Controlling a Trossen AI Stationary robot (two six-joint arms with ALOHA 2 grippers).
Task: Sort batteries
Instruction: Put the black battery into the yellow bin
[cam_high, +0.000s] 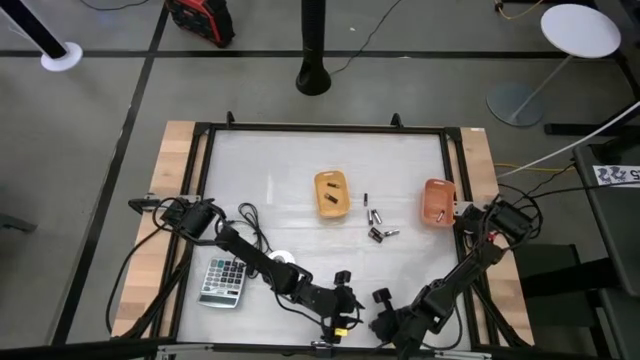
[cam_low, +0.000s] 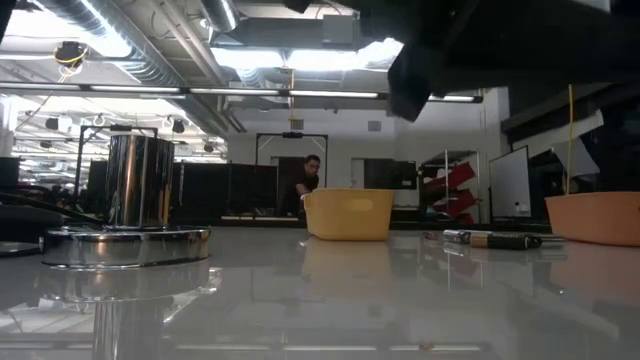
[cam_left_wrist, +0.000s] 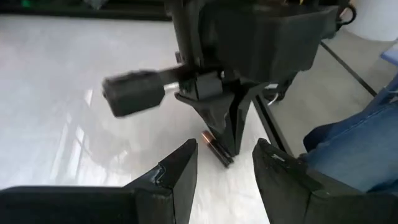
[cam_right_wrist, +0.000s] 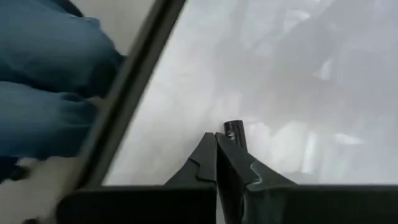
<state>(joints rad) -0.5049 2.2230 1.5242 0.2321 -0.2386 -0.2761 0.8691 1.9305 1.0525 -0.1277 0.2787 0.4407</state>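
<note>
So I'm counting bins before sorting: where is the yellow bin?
In the high view the yellow bin sits mid-table, slightly toward the far edge, left of the loose batteries and the orange bin.

Bright ceiling lights (cam_low: 290, 55) flood the low view, and the glossy table (cam_low: 320, 300) mirrors them in pale streaks. The near metal cylinder (cam_low: 138, 182) gleams. Both wrist views are soft with blur; the table there glares white. The high view is evenly lit.

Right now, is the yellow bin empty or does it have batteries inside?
Not empty. From above, the yellow bin holds at least one dark battery; others lie loose on the table.
</note>
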